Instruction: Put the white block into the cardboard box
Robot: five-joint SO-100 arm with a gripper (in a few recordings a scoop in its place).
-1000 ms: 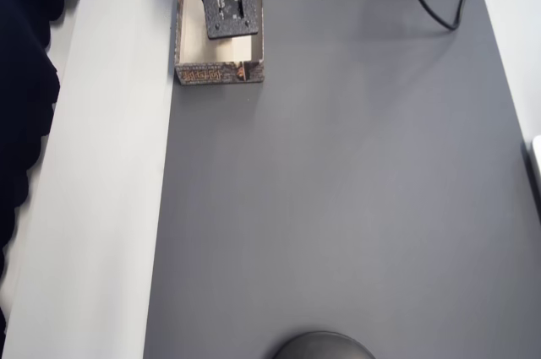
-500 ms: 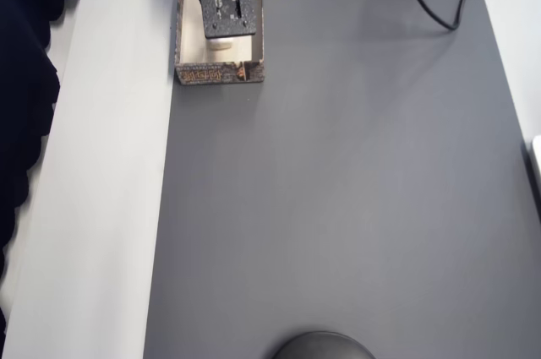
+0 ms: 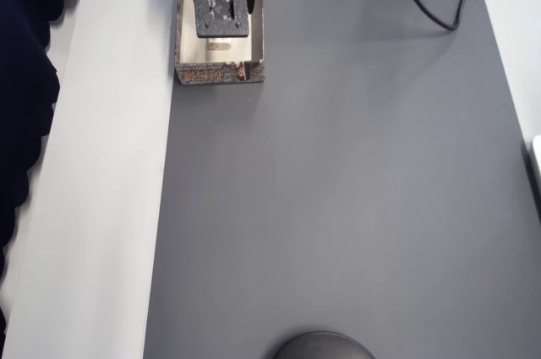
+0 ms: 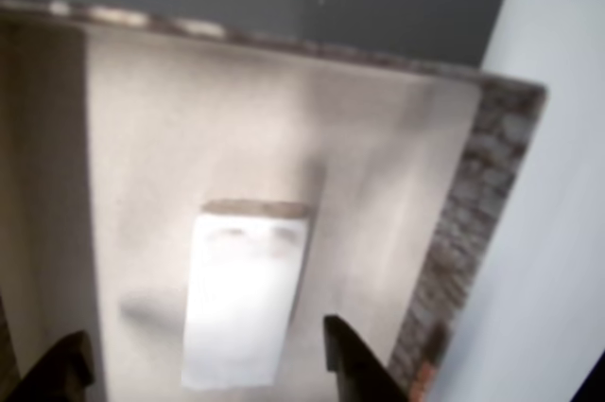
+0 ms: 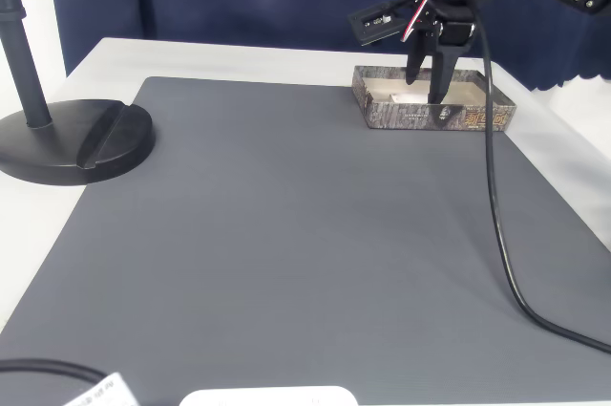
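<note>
The cardboard box (image 3: 218,74) stands at the grey mat's top left corner in the overhead view and at the far right in the fixed view (image 5: 434,117). The white block (image 4: 246,303) lies flat on the box's cream floor; a corner of it peeks out under the arm's wrist plate (image 3: 221,4) as a pale patch (image 3: 219,45). My gripper (image 5: 426,81) hangs just above the box, open, its dark fingertips (image 4: 354,364) either side of the block's near end and apart from it. The brown patterned wall (image 4: 463,232) runs along the right.
A dark grey mat (image 3: 338,207) covers the white table (image 3: 101,207). A black stand base (image 5: 76,138) with a pole sits at the mat's left in the fixed view. A black cable (image 5: 496,234) hangs from the arm across the mat's right side.
The wrist plate is still near the top edge of the overhead view. The white block, hidden under it before, now shows lying in the box.
</note>
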